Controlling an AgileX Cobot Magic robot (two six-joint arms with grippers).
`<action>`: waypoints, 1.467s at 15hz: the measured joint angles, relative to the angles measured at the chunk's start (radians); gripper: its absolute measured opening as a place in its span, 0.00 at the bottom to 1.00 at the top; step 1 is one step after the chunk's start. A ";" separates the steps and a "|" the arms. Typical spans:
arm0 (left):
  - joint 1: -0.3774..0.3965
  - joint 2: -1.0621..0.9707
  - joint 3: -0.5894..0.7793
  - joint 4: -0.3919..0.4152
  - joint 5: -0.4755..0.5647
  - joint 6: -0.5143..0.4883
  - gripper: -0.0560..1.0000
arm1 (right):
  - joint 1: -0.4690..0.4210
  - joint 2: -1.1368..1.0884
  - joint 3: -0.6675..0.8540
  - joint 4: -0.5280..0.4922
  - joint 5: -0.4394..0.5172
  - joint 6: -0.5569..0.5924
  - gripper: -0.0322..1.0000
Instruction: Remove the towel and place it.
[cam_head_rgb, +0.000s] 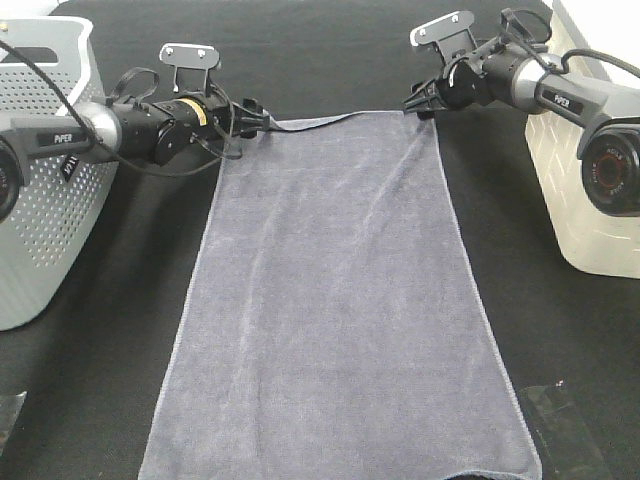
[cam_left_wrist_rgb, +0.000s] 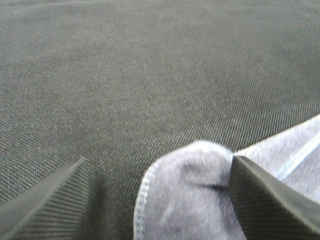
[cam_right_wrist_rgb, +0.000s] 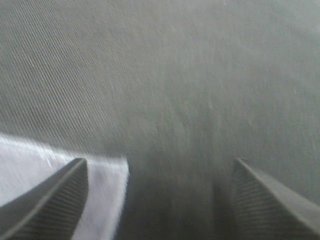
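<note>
The grey-lavender towel (cam_head_rgb: 330, 300) lies spread flat on the black table, running from the far side to the front edge. My left gripper (cam_head_rgb: 262, 120) is at its far left corner. In the left wrist view the jaws (cam_left_wrist_rgb: 160, 200) stand open, with the slightly bunched corner (cam_left_wrist_rgb: 185, 200) between the fingers, close to one finger (cam_left_wrist_rgb: 265, 200). My right gripper (cam_head_rgb: 418, 105) is at the far right corner. Its jaws (cam_right_wrist_rgb: 160, 200) stand open, and the towel corner (cam_right_wrist_rgb: 107, 200) lies flat beside one finger (cam_right_wrist_rgb: 50, 200).
A grey perforated basket (cam_head_rgb: 40, 200) stands at the left and a white basket (cam_head_rgb: 575, 180) at the right. Black cloth (cam_head_rgb: 320, 60) covers the table. A clear plastic piece (cam_head_rgb: 565, 420) lies at the front right.
</note>
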 joint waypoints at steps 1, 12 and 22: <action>0.000 -0.008 0.000 -0.013 0.000 -0.001 0.75 | 0.000 0.000 0.000 -0.014 0.029 0.008 0.77; -0.006 -0.249 -0.003 -0.221 0.133 0.001 0.66 | 0.000 -0.214 0.000 0.227 0.368 -0.013 0.77; -0.059 -0.694 -0.003 -0.095 1.083 0.226 0.66 | 0.000 -0.522 0.000 0.541 0.880 -0.211 0.77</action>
